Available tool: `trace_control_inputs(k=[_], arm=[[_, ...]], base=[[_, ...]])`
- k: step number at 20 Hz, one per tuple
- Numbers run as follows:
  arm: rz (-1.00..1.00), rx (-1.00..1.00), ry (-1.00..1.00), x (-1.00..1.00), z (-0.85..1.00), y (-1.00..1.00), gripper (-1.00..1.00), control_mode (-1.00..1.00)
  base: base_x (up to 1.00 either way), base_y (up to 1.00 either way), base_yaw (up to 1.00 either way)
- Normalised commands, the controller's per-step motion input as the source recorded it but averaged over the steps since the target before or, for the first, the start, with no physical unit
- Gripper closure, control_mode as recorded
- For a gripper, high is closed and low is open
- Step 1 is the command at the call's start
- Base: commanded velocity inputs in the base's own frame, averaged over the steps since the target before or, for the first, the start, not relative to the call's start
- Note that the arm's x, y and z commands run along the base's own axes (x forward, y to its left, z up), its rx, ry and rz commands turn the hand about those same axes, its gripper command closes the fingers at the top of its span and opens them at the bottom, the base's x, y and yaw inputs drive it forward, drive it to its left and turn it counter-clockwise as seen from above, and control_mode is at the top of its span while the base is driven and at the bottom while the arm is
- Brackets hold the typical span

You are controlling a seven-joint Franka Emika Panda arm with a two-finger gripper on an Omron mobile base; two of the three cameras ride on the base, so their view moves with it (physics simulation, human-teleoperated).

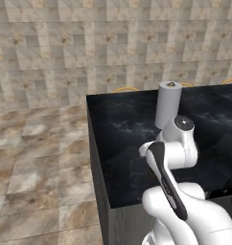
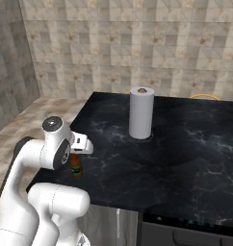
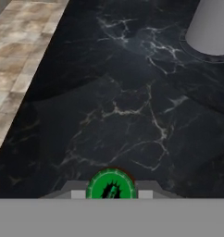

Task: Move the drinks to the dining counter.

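In the right base view, the tiled floor (image 2: pixel 22 125) runs along the left side, up to the left edge of the dining counter (image 2: pixel 186 158). Just inside that left edge, near the front left corner of the black veined top, one drink bottle (image 2: pixel 76 166) stands upright on the marble, its brown body and orange-brown neck showing below the white hand of the arm. The gripper (image 2: pixel 76 154) sits directly over the bottle's top; from the hand view the green cap (image 3: pixel 111 185) lies at the bottom middle between the two grey finger bases, but whether the fingers are pressed against the bottle or slack beside it cannot be told. Further right and toward the back edge, well apart from the bottle, the white paper-towel roll (image 2: pixel 141 113) stands upright on the counter; the left base view shows the same roll (image 1: pixel 167 104) near the back edge, beyond the arm's elbow
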Motion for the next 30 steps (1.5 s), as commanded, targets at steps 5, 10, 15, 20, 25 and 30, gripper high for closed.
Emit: trace_control_inputs(k=[5, 10, 15, 20, 25, 30], arm=[[0.0, 0.0, 0.0, 0.3, -0.13, 0.0, 1.0, -1.0], [0.0, 0.0, 0.0, 0.23, -0.12, 0.0, 1.0, -1.0], [0.0, 0.0, 0.0, 0.25, -0.08, 0.0, 1.0, -1.0], [0.0, 0.0, 0.0, 0.18, -0.08, 0.0, 1.0, -1.0], [0.0, 0.0, 0.0, 0.13, -0.13, 0.0, 1.0, -1.0], [0.0, 0.0, 0.0, 0.16, -0.13, 0.0, 1.0, -1.0]], base=[[0.0, 0.0, 0.0], [0.0, 0.0, 0.0], [0.0, 0.0, 0.0], [0.0, 0.0, 0.0], [0.0, 0.0, 0.0], [0.0, 0.0, 0.0]])
